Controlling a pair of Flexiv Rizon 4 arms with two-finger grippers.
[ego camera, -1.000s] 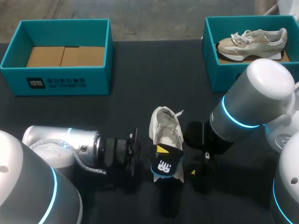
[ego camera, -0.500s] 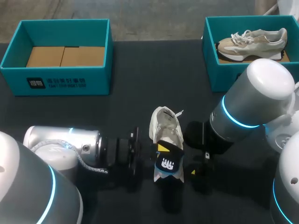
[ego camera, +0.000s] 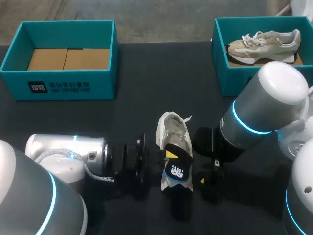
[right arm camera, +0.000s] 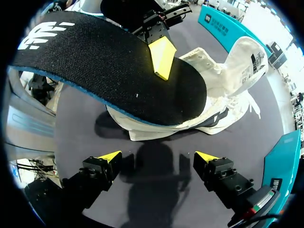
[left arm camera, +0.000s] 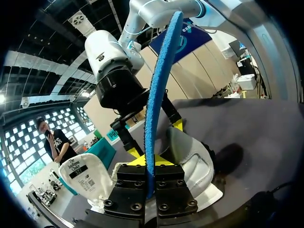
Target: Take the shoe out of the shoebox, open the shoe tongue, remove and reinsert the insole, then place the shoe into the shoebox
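A white shoe (ego camera: pixel 172 131) stands on its sole mid-table, its tongue (left arm camera: pixel 83 172) folded out. My left gripper (ego camera: pixel 168 155) is shut on the black insole (ego camera: pixel 177 170) with its blue underside and holds it just over the shoe's opening. In the left wrist view the insole (left arm camera: pixel 159 95) stands edge-on between the fingers of that gripper (left arm camera: pixel 150 161), with the shoe (left arm camera: pixel 192 159) ahead. My right gripper (ego camera: pixel 208 172) hangs open just right of the shoe, holding nothing. In the right wrist view my right gripper (right arm camera: pixel 156 156) faces the insole (right arm camera: pixel 109 66) and the shoe (right arm camera: pixel 223 95) beyond its fingers.
A teal shoebox (ego camera: pixel 61 85) with a cardboard floor stands at the back left. Another teal box (ego camera: pixel 220 63) at the back right holds a beige sneaker (ego camera: pixel 264 43). The dark tabletop (ego camera: pixel 146 83) lies between the boxes and the shoe.
My left gripper has shifted slightly right and toward the shoe, carrying the insole with it. The right arm and the shoe have kept still.
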